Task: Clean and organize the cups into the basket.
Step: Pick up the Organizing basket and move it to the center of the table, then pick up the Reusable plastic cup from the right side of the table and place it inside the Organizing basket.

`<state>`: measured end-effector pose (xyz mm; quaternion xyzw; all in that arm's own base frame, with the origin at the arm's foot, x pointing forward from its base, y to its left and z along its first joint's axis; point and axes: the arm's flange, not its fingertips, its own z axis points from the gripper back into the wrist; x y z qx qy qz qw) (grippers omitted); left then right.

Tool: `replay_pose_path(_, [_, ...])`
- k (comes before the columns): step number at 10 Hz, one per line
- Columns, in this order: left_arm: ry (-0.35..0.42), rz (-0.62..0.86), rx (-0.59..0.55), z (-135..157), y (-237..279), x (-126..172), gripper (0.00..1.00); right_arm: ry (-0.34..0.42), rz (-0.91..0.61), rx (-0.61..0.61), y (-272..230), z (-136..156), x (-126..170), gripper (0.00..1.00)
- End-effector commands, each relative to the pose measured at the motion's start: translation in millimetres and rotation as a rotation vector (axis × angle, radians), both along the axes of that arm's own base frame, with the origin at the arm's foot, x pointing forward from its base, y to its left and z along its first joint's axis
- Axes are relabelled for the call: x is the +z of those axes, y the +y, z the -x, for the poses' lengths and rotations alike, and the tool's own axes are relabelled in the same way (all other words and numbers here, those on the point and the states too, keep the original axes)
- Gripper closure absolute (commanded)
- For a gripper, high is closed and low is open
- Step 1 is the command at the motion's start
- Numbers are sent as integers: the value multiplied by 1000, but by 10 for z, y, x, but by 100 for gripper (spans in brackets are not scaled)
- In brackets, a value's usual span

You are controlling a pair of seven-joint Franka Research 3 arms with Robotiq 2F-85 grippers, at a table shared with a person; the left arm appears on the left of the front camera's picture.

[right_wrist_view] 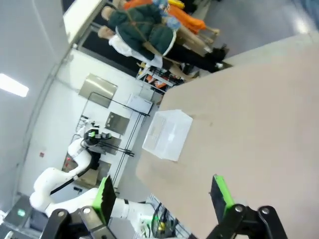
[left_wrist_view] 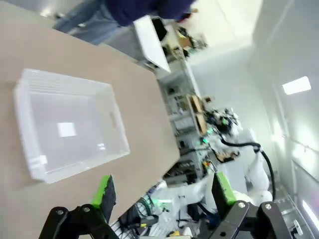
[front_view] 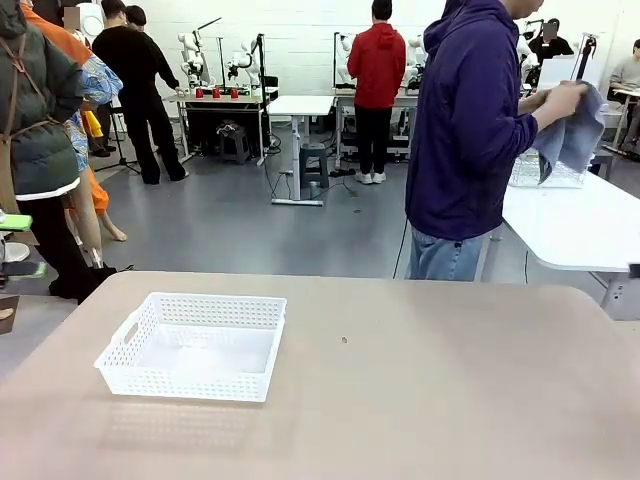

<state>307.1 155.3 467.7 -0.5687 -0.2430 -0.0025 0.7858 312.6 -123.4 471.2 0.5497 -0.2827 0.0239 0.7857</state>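
Basket sitting empty, both grippers gaping fully open and gripping nothing.
The basket is lying flat on the table. It is probably light, thin-walled and slightly flexible, best taken by its rim or an end cut-out. The left gripper and right gripper are hovering off to the side of the basket, angled toward it. Beyond the basket, a person is working a grey cloth.

Front faces across table; 2 wrist views share basket.

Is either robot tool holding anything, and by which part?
Nothing: the left tool and the right tool are open and empty. The person's hands grip a grey cloth at its top.
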Motion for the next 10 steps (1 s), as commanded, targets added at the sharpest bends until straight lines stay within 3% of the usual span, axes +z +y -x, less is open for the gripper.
replay_pose_path(1, [25,-144,85,368,175,230,0,40,70,8,19,723,-221,0])
replay_pose_path(3, [65,-183,120,497,385,270,0,65,34,20,-249,959,-242,0])
replay_pose_path(5, [96,-232,156,606,487,290,0,80,18,-48,-568,1229,-215,0])
replay_pose_path(7, [104,-282,191,718,483,369,0,78,3,-182,-793,1445,-208,0])
replay_pose_path(8, [71,-227,168,629,559,265,0,62,2,-311,-871,1504,-204,0])
replay_pose_path(9, [71,-227,168,629,559,265,0,93,-8,-127,-950,1328,-91,0])
replay_pose_path(10, [71,-227,168,629,559,265,0,93,-8,-127,-950,1328,-91,0])
